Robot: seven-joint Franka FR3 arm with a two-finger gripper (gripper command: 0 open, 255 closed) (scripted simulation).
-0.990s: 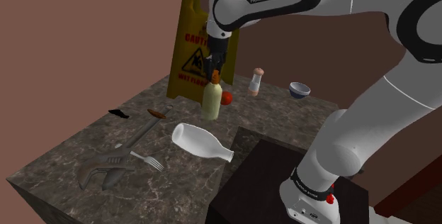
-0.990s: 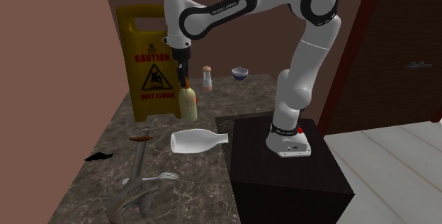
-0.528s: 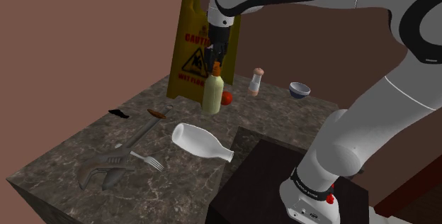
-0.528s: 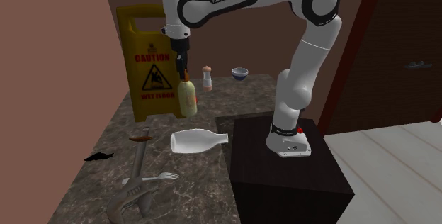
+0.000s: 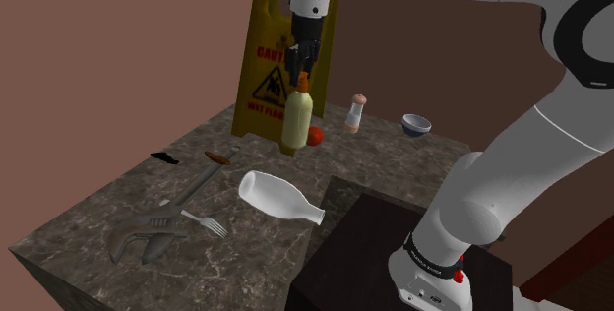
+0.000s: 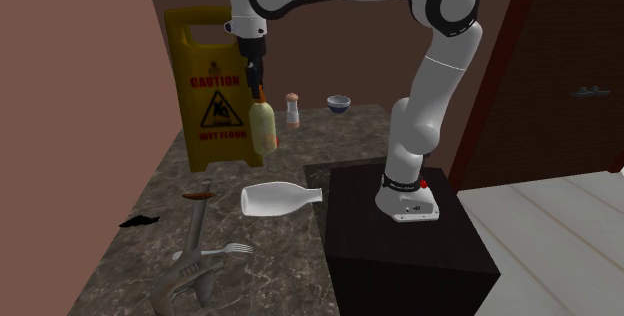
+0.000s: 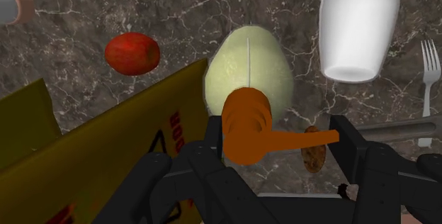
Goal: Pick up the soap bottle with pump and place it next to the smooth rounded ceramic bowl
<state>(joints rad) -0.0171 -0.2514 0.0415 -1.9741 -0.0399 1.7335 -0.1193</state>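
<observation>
Soap bottle [image 5: 297, 120] hangs upright from the gripper [image 5: 297, 71], orange pump [image 5: 301, 84] uppermost.

A white bottle [image 5: 280, 198], fork [image 5: 205, 223] and perhaps tomato [image 5: 315, 136] lie about.

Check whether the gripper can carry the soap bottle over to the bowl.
Probably yes: the gripper holds the soap bottle off the table, and only a small shaker stands between it and the bowl, with room to pass beside it.
</observation>
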